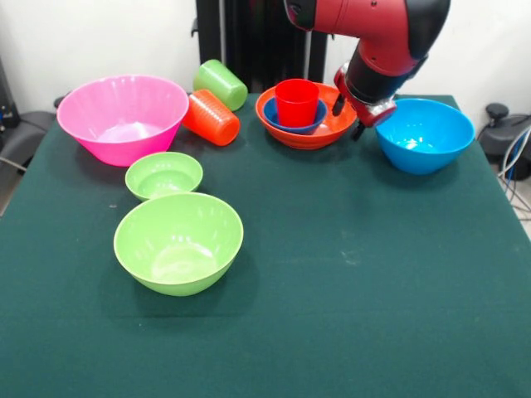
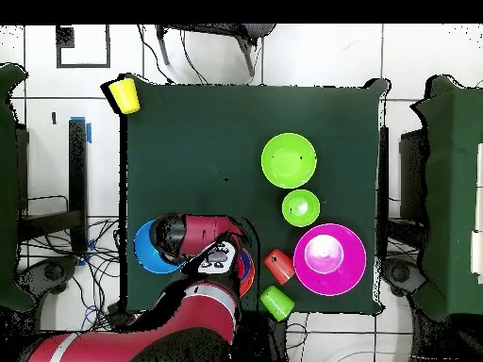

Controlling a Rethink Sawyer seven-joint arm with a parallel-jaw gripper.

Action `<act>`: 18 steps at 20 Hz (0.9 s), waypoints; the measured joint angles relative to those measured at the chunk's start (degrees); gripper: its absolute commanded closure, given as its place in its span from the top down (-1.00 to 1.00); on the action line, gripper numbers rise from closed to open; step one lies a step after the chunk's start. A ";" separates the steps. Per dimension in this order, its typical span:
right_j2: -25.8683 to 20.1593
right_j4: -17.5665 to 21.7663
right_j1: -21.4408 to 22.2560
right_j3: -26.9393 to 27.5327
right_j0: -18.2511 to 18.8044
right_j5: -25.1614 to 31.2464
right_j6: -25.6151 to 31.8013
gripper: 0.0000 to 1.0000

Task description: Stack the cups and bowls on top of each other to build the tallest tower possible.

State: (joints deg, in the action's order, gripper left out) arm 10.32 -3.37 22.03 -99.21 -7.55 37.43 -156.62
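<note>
The wide orange bowl (image 1: 328, 128) stands at the far side with the small dark blue bowl (image 1: 282, 120) in it and the red cup (image 1: 297, 101) upright in that. My gripper (image 1: 348, 118) hangs open and empty just above the orange bowl's right rim, between it and the large blue bowl (image 1: 424, 134). The orange cup (image 1: 211, 117) and light green cup (image 1: 220, 83) lie on their sides. The pink bowl (image 1: 123, 116), small green bowl (image 1: 163, 174) and large green bowl (image 1: 178, 242) stand apart on the left. The yellow cup (image 2: 124, 93) shows only in the overhead view.
The table (image 1: 373, 290) has a dark green cloth. The yellow cup sits at the table's top left corner in the overhead view, at or just past the edge. In the overhead view my arm (image 2: 203, 236) covers most of the orange bowl (image 2: 249, 273). Cables lie on the floor beside the table.
</note>
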 measured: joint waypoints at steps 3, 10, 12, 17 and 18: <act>0.00 0.00 0.00 0.00 -0.17 -0.01 0.00 1.00; -0.01 0.00 -0.03 0.01 -1.09 0.00 0.00 1.00; -0.02 0.00 -0.08 0.01 -1.19 -0.01 0.00 1.00; -0.01 -0.02 -0.16 0.01 -1.21 -0.05 0.00 -1.00; 0.01 0.00 -0.15 0.04 -1.24 -0.05 0.00 -1.00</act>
State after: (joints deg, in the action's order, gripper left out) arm 10.33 -3.37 21.88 -99.17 -8.79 37.38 -156.62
